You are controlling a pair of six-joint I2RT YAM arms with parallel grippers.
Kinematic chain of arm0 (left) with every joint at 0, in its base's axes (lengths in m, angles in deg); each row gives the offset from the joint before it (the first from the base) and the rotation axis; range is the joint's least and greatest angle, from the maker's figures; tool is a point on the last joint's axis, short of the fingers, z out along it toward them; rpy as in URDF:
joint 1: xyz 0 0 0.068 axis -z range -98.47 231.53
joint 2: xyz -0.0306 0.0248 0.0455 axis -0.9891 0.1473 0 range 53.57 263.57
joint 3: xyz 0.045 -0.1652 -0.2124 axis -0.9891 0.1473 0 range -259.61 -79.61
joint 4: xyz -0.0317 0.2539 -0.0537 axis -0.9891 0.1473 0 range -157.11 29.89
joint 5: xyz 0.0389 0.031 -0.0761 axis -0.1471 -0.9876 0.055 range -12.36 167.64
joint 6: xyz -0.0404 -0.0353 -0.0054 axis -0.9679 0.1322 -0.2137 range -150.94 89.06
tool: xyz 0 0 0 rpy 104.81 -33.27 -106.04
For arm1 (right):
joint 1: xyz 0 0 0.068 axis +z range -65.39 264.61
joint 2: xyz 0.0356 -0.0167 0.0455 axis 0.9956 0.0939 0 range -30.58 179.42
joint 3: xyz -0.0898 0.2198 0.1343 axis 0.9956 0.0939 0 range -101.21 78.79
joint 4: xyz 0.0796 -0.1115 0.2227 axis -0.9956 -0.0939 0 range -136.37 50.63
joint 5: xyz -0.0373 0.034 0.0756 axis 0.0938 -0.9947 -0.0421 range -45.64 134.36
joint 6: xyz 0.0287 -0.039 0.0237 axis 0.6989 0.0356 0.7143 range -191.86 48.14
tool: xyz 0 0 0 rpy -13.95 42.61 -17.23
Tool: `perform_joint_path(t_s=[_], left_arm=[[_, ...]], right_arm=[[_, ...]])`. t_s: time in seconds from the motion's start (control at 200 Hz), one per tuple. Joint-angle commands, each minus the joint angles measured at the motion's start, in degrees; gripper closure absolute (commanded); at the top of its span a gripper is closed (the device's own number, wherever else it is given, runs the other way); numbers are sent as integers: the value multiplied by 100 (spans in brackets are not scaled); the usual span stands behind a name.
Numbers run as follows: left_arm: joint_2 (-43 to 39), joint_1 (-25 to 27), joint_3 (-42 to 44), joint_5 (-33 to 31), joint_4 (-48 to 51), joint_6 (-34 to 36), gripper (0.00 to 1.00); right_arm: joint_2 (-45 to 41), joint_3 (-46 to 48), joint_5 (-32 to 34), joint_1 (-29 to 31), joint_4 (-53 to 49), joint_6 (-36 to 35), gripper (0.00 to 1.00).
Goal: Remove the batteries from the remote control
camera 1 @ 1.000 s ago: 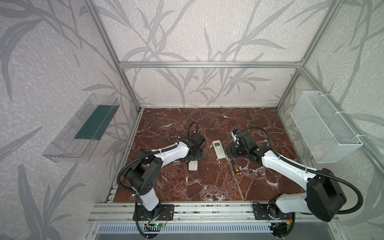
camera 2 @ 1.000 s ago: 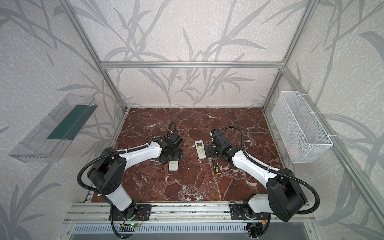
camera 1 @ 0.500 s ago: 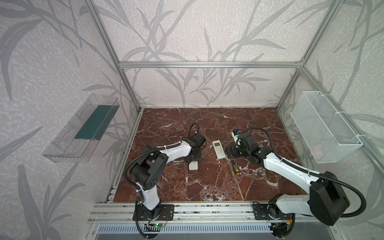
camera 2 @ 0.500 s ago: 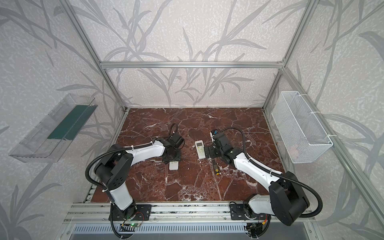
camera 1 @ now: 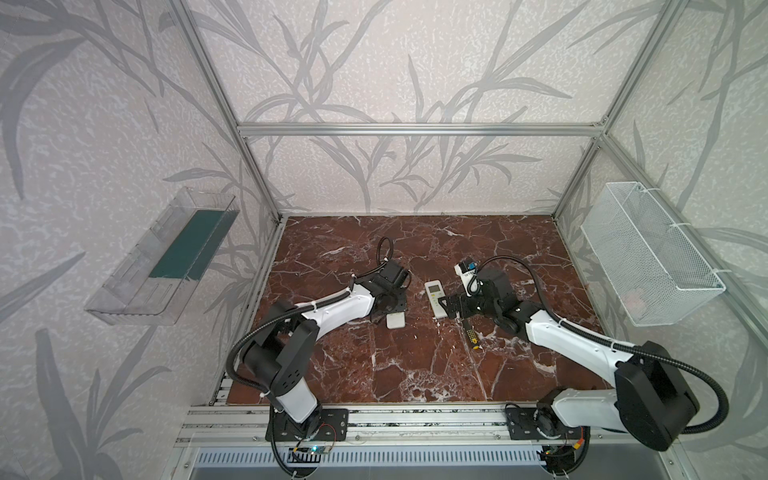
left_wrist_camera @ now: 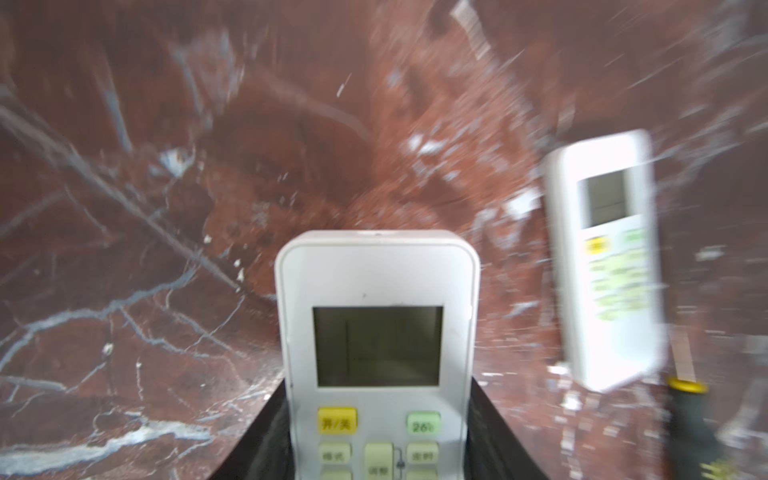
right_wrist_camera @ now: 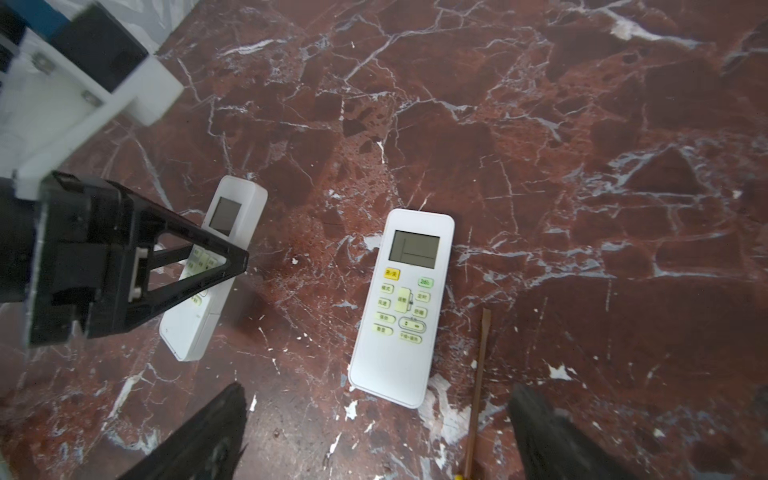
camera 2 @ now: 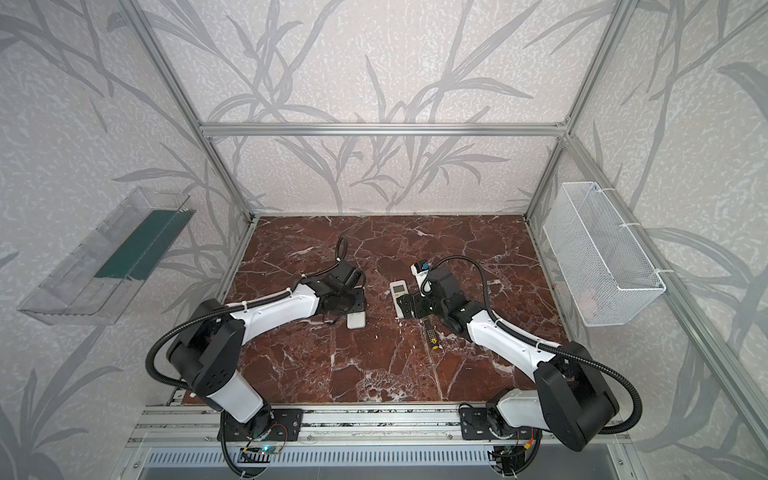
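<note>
Left pincer (left_wrist_camera: pixel 378 390) was clamped on the sides of a white remote (left_wrist_camera: pixel 376 299), face-up just above the marble top (right_wrist_camera: pixel 582 124), its lower end cut off in the wrist view and mostly covered in both top views. Right pincer (right_wrist_camera: pixel 378 395) hung open over a second remote (right_wrist_camera: pixel 405 303) lying face-up: grey screen, yellow and green buttons. Batteries not visible; both backs hidden. Screwdriver (right_wrist_camera: pixel 478 365) alongside, handle cropped.

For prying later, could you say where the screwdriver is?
In both top views the screwdriver lies right of centre, close beside the unheld remote, on its right.
</note>
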State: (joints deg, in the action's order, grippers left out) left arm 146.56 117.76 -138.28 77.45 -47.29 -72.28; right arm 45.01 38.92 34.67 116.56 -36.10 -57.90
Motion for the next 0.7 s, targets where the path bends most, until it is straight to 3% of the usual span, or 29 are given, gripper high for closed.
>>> perform_joint_path(t_s=[0.0, 0.125, 0.22, 0.695], left_arm=[[-436, -43, 214, 270, -1005, -234, 58], [-748, -67, 787, 665, -2619, -668, 58], [-843, -75, 967, 826, -3283, -929, 58], [-950, -97, 852, 1322, -4024, -1552, 58]], right_arm=[[-119, 166, -507, 24, 772, 320, 7], [-116, 313, -752, 95, 1443, 799, 15], [-137, 288, -693, 257, 1650, 881, 16], [70, -166, -98, 681, 1806, 632, 25]])
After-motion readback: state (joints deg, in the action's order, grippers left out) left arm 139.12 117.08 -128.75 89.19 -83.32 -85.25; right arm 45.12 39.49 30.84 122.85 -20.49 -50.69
